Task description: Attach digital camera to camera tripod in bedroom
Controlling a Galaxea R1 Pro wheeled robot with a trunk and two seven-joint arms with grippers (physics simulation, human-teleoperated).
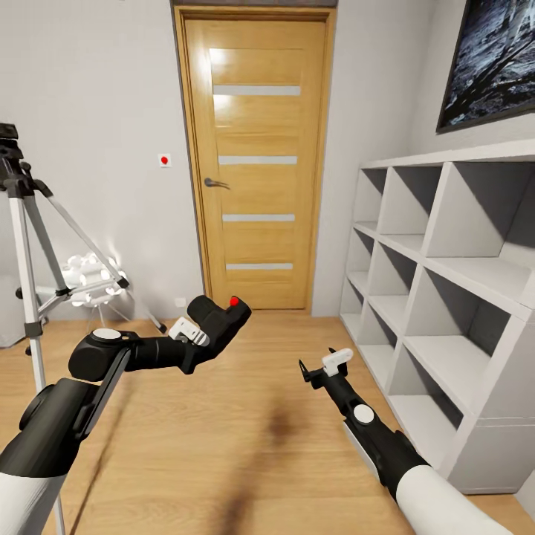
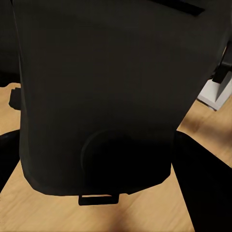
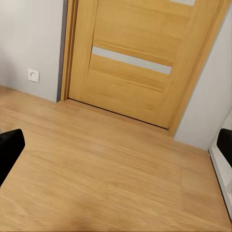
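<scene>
1. I count one small black boxy digital camera (image 1: pixel 223 318) with a red button.
2. One silver-legged camera tripod (image 1: pixel 30 282).
3. One wooden door (image 1: pixel 256 160) with four pale strips.
4. One white cube shelf unit (image 1: pixel 446 297).
5. My two pincers: left pincer (image 1: pixel 195 332), right pincer (image 1: pixel 321 367).

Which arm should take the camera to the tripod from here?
Left, I'd say. The left claw already holds the digital camera, and the camera tripod stands on that same side of the room. The right claw is open, holds nothing, and sits nearer the white shelves.
</scene>
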